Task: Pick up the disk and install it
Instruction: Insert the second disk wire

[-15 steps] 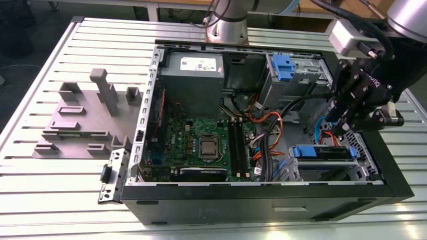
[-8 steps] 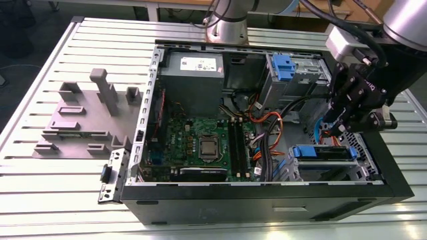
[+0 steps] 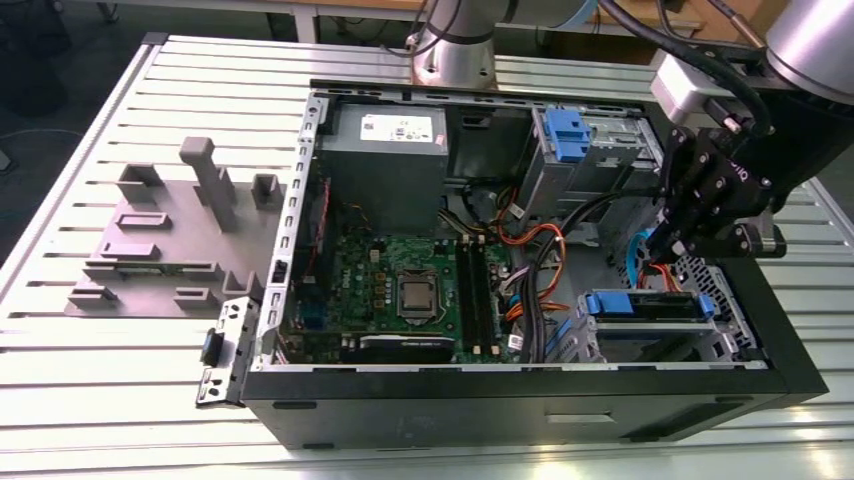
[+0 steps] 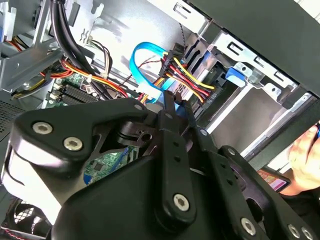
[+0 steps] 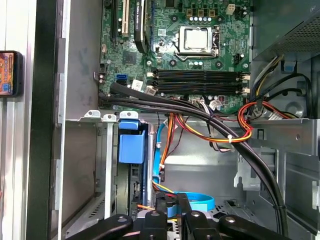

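Blue-framed disk sits inside the computer case, gripper near it.

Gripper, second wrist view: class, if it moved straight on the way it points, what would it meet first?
Most likely the blue flat cable looping just ahead of the gripper, with the bundle of yellow and red wires beside it. Depth is unclear, so treat this as a judgement.
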Robot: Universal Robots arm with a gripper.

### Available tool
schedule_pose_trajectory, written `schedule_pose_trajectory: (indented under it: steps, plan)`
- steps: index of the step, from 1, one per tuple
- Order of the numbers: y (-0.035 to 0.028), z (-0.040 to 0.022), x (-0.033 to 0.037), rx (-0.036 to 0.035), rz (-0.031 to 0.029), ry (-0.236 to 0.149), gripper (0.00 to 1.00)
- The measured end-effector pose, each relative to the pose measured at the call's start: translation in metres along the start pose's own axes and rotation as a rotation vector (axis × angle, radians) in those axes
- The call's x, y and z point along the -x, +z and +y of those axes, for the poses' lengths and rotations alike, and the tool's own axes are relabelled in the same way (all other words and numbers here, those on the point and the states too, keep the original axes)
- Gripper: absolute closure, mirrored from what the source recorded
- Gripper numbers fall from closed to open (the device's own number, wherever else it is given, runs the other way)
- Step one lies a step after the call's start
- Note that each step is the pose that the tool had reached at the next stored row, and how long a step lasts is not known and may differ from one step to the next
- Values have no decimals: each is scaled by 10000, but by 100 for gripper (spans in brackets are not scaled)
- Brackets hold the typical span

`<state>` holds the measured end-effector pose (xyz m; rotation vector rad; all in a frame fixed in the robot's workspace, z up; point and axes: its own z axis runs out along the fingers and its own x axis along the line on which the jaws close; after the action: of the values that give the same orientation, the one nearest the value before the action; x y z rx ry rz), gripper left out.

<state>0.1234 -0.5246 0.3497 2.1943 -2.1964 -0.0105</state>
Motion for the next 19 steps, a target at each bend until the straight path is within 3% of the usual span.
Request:
schedule_pose_trajectory:
  steps: [10,19]
  plan:
    - [1,18,-18,0,-2,-3,84]
    - [8,45,-102,-24,20,-97,84]
